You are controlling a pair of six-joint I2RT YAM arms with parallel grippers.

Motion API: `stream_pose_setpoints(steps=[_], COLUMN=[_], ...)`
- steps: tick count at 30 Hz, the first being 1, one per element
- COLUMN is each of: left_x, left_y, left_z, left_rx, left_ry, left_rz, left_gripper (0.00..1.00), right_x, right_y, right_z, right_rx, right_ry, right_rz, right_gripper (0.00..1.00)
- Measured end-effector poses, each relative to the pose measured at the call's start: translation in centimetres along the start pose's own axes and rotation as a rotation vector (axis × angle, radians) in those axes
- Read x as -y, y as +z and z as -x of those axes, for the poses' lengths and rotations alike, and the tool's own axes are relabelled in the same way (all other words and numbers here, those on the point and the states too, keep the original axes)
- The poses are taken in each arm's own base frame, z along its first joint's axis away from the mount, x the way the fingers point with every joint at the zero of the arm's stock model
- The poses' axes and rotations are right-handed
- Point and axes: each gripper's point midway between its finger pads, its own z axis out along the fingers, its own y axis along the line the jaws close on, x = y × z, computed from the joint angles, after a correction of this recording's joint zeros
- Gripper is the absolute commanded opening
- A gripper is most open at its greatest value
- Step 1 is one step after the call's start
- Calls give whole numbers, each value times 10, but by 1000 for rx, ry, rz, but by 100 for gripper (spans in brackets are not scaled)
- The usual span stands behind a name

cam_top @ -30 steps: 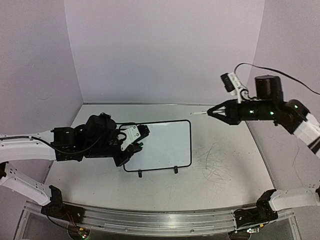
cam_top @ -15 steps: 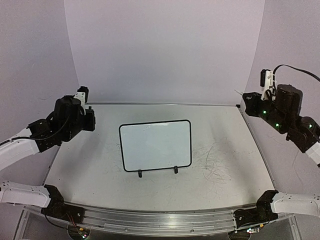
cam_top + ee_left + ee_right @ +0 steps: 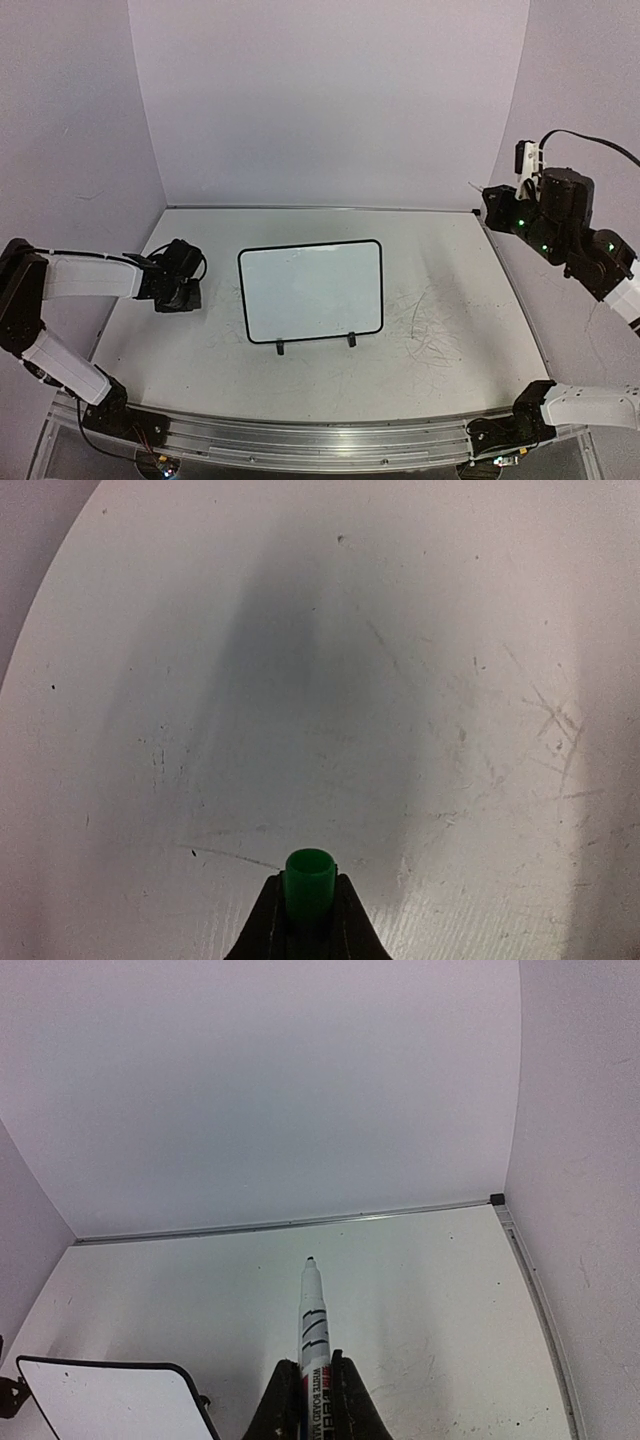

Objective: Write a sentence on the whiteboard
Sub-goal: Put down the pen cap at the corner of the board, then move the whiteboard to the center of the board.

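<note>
The whiteboard (image 3: 311,292) sits mid-counter (image 3: 470,380), its two black feet (image 3: 281,348) at its near edge. Its face is plain white inside the thin black rim. Faint grey scribbles (image 3: 425,325) mark the counter just right of the board.

The left arm (image 3: 90,277) reaches in low from the left. The left jaws hang close over the counter, left of the board, near its left edge but apart from it. In the left wrist view they pinch a green cap (image 3: 309,877), its open end facing away from the camera, with only scuffed counter beyond it.

The right arm (image 3: 570,225) is raised to the right of the board and beyond it, well apart from it, close to the right wall. The right jaws are pressed onto a marker (image 3: 313,1330) with a white printed barrel. Its bare tip points towards the back wall (image 3: 260,1080), away from the board. Two rounded corners of the board (image 3: 105,1400) show at the lower left of the right wrist view, well apart from the tip.
</note>
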Motion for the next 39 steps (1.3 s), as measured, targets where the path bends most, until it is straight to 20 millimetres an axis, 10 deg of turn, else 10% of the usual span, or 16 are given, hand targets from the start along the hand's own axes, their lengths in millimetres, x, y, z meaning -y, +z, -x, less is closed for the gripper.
stream_pose_setpoints(steps=[13, 26, 39], left_x=[0, -1, 17], left_y=[23, 31, -48], left_z=[-20, -34, -10], left_rx=[-63, -109, 40], left_ry=[-18, -3, -151], left_rz=[38, 44, -223], left_gripper=[7, 39, 61], right_x=[-5, -7, -10], right_y=[3, -3, 3], right_z=[-12, -13, -19], right_rx=[-22, -16, -37], right_ry=[4, 16, 9], right_rz=[35, 69, 71], right_gripper=[0, 0, 0])
